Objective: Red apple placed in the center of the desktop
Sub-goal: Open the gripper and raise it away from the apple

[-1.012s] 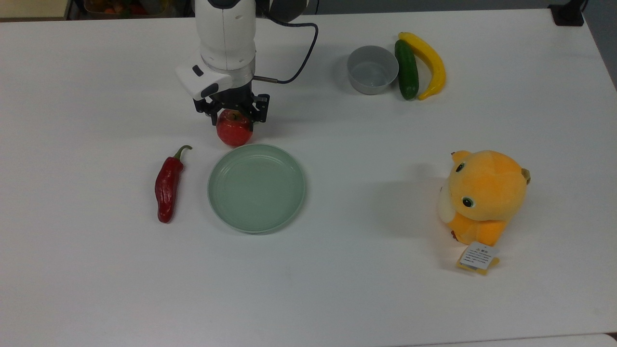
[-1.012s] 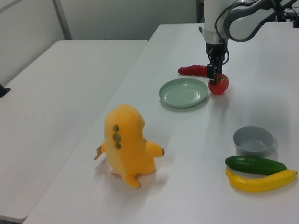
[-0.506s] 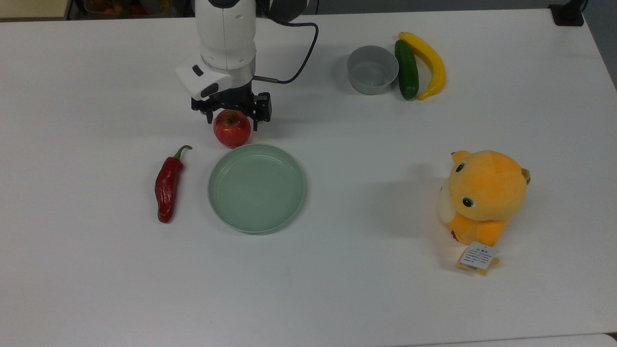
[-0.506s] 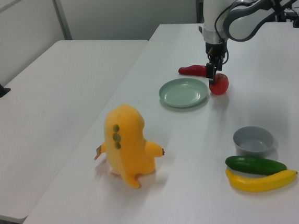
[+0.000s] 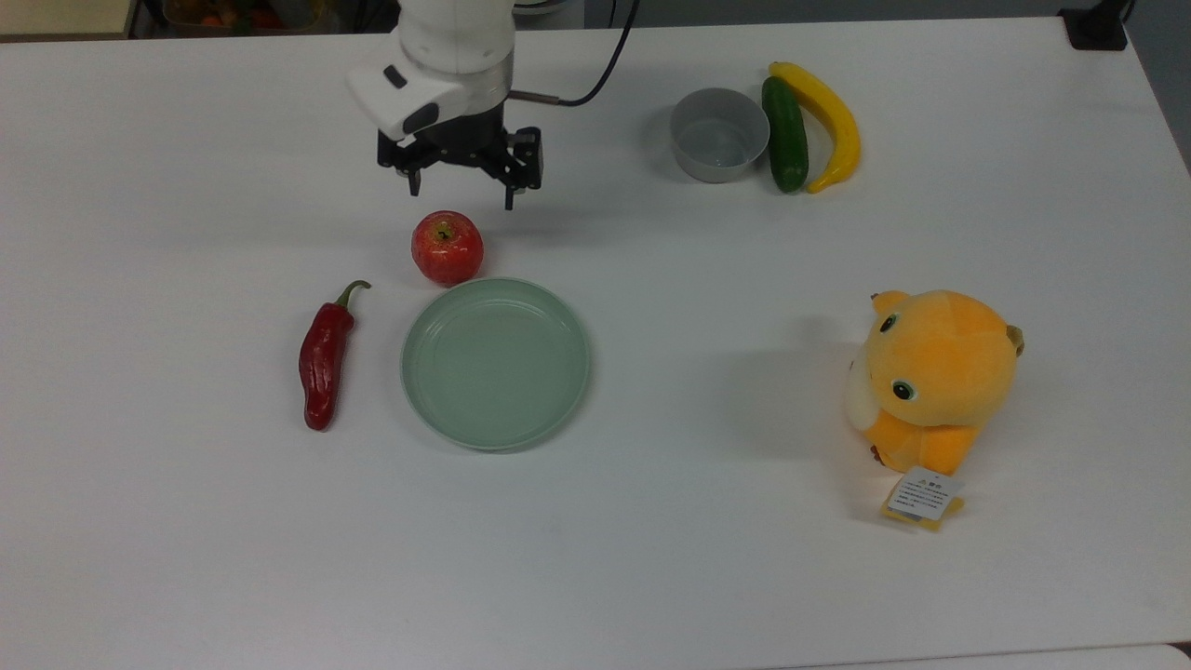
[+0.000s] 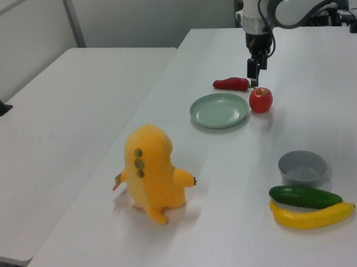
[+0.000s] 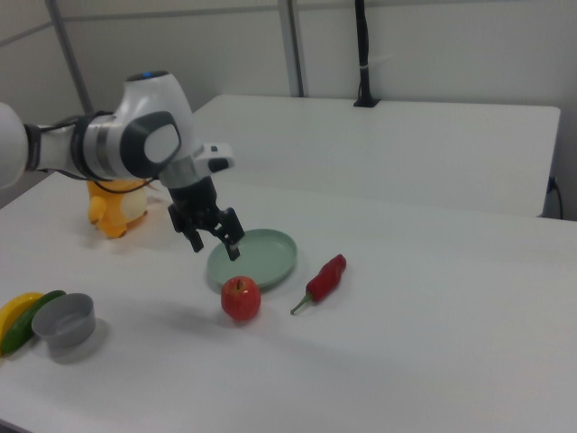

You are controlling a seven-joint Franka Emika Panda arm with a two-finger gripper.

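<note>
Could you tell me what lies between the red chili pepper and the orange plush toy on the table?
In the top view, the pale-green plate lies between the chili pepper and plush toy.

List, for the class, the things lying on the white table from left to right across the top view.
red chili pepper → red apple → pale-green plate → grey bowl → cucumber → banana → orange plush toy

The arm [image 5: 456, 37] is cut off by the top view's upper edge.
</note>
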